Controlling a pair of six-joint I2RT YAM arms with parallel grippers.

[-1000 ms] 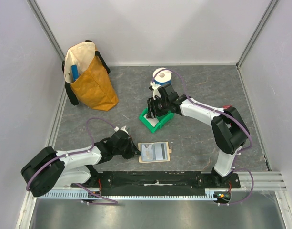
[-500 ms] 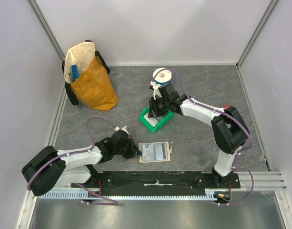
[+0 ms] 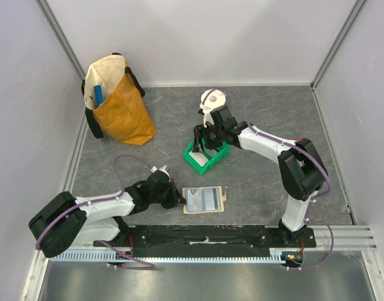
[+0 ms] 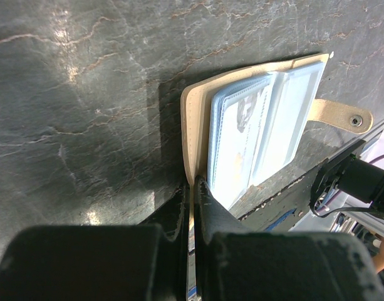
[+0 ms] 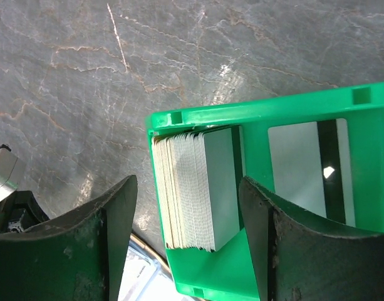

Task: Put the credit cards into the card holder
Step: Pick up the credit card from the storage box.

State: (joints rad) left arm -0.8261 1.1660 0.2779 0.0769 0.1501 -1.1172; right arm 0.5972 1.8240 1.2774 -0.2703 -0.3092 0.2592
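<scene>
The tan card holder (image 3: 204, 200) lies open on the table, its clear pockets (image 4: 267, 119) facing up and a printed card in one of them. My left gripper (image 4: 195, 185) is shut on the holder's tan cover edge at its left side. In the right wrist view a stack of pale credit cards (image 5: 195, 188) stands on edge in a green bin (image 5: 254, 106), with another card with a dark stripe (image 5: 307, 169) lying flat beside it in the same bin. My right gripper (image 5: 188, 183) hangs open above the stack, one finger on each side of it, touching nothing.
A yellow-and-cream bag (image 3: 116, 103) stands at the back left. A small white and blue round object (image 3: 212, 98) sits just behind the green bin (image 3: 195, 162). Pale walls close off the table's left, back and right sides.
The right gripper has shifted slightly toward the back over the bin and its jaws now stand wider. The left gripper and the card holder have not moved.
</scene>
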